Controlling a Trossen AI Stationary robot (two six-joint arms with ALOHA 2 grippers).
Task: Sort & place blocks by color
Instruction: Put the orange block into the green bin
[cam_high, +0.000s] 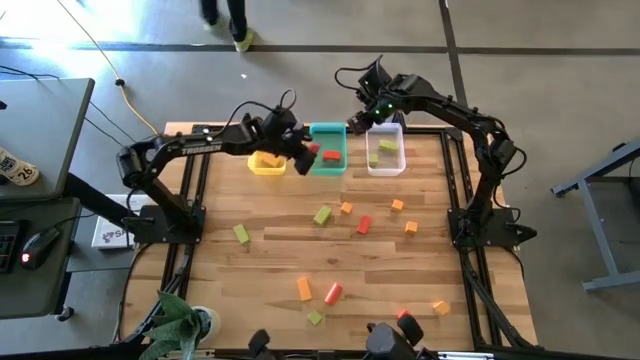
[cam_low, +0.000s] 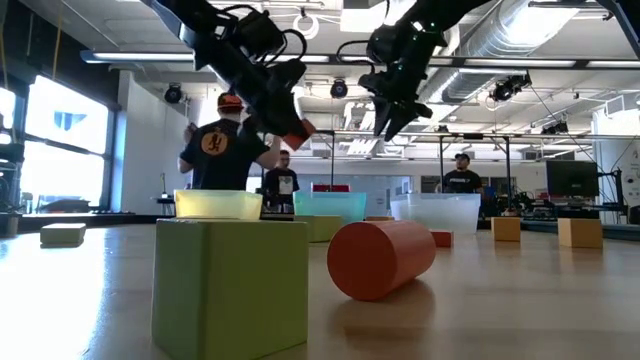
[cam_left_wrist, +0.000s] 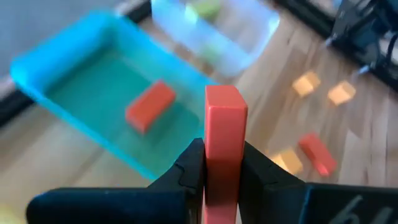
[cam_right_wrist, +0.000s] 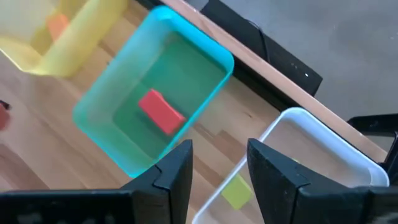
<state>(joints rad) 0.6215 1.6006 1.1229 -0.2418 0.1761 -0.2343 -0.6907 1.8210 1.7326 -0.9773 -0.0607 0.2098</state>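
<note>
My left gripper (cam_high: 303, 153) is raised over the near left edge of the teal bin (cam_high: 328, 150) and is shut on a red bar block (cam_left_wrist: 224, 124). It also shows in the low view (cam_low: 290, 125). One red block (cam_left_wrist: 149, 106) lies in the teal bin. My right gripper (cam_high: 358, 122) is open and empty, raised above the far ends of the teal bin and the clear bin (cam_high: 386, 150), as its wrist view (cam_right_wrist: 219, 155) shows. The clear bin holds green blocks (cam_right_wrist: 236, 190). The yellow bin (cam_high: 266, 162) holds an orange block (cam_right_wrist: 57, 25). My left gripper pinches the red bar's two long sides (cam_left_wrist: 219, 168) between its two fingers, at the bar's lower part. The bar's free end (cam_left_wrist: 222, 93) sticks out past the fingertips. The bar is lifted clear, above the table by the teal bin.
Loose blocks lie across the table's middle and near part: green (cam_high: 322, 214), (cam_high: 241, 234), (cam_high: 315, 317); orange (cam_high: 346, 208), (cam_high: 397, 205), (cam_high: 304, 289); red (cam_high: 364, 225), (cam_high: 333, 293). A person (cam_low: 222, 150) stands beyond the table's far edge.
</note>
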